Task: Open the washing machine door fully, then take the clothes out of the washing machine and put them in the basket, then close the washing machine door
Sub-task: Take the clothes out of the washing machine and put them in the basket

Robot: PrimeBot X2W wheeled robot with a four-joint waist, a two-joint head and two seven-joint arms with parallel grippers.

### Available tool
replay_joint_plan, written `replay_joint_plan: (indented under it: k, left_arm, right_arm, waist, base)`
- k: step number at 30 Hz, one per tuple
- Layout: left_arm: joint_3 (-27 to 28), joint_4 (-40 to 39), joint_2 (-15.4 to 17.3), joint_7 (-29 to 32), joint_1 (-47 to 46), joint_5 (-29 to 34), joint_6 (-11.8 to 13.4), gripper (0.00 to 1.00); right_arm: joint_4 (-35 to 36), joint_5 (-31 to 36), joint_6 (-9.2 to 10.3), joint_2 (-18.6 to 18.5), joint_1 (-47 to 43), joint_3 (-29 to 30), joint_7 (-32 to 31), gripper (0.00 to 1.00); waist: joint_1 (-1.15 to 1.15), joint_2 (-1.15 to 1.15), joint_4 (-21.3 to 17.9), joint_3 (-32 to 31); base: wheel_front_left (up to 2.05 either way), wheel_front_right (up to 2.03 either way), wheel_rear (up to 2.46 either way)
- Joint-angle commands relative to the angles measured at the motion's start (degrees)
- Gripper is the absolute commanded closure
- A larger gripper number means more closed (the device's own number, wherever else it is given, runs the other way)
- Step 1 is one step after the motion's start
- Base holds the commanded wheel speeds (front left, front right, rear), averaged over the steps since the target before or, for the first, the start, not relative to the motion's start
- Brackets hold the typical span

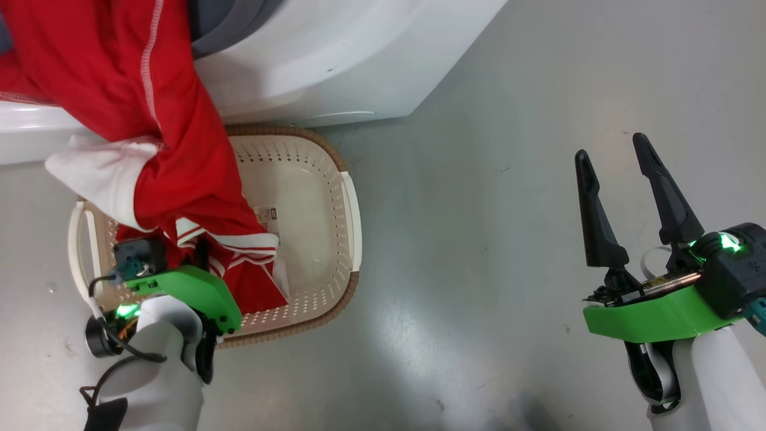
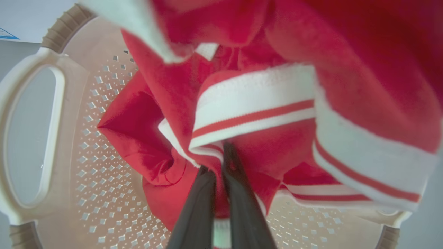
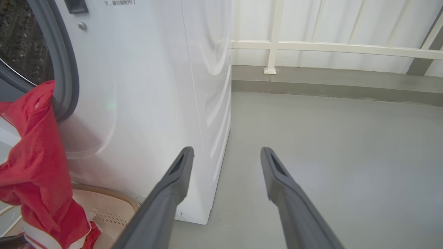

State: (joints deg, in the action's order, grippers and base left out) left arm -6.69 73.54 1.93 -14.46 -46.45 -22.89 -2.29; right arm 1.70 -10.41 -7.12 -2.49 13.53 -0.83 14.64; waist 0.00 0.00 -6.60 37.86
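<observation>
The left hand (image 2: pixel 216 157) is clamped on the clothes (image 2: pixel 242 103), red fabric bunched round its fingers, with the basket (image 2: pixel 97 193) right beneath it. From the hand the garment trails up to the washing machine (image 1: pixel 335 60) opening. Well off to its right, the right hand (image 1: pixel 611 148) hangs with fingers apart above the floor (image 1: pixel 479 239).

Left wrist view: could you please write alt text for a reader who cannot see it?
The left end effector, shut, pinches red clothes with white striped trim over the cream perforated basket, whose handle opening shows at left.
</observation>
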Motion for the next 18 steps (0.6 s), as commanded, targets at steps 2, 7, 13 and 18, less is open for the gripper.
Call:
replay_joint_plan:
  k: [2, 7, 13, 18]
  left_arm:
    - [0.98, -0.02, 1.73, -0.11, 0.89, -0.6, 0.43, 1.0]
    - [0.79, 0.2, 1.93, -0.07, 0.72, -0.92, 0.43, 1.0]
    - [0.02, 0.31, 1.92, 0.34, 0.55, -0.93, -0.4, 0.82]
    - [-0.33, 0.33, 1.88, -0.11, 0.31, -1.05, -1.14, 0.0]
  right_arm:
    - [1.58, 0.25, -0.36, -0.39, 0.27, -1.38, 0.36, 0.0]
    - [1.37, 0.06, -0.36, -0.39, 0.39, -1.44, 0.36, 0.0]
    - [0.97, -0.4, -0.36, -0.39, 0.65, -1.58, 0.36, 0.0]
    - [0.85, -0.7, -0.36, -0.39, 0.73, -1.47, 0.36, 0.0]
  waist:
    - [0.0, 0.0, -0.18, 0.29]
    - [0.0, 0.0, -0.31, 0.51]
    - [0.0, 0.0, -0.16, 0.2]
    - [0.0, 0.0, 0.17, -0.32]
  base:
    - [0.0, 0.0, 0.0]
    - [0.0, 0.0, 0.0]
    - [0.0, 0.0, 0.0]
    - [0.0, 0.0, 0.0]
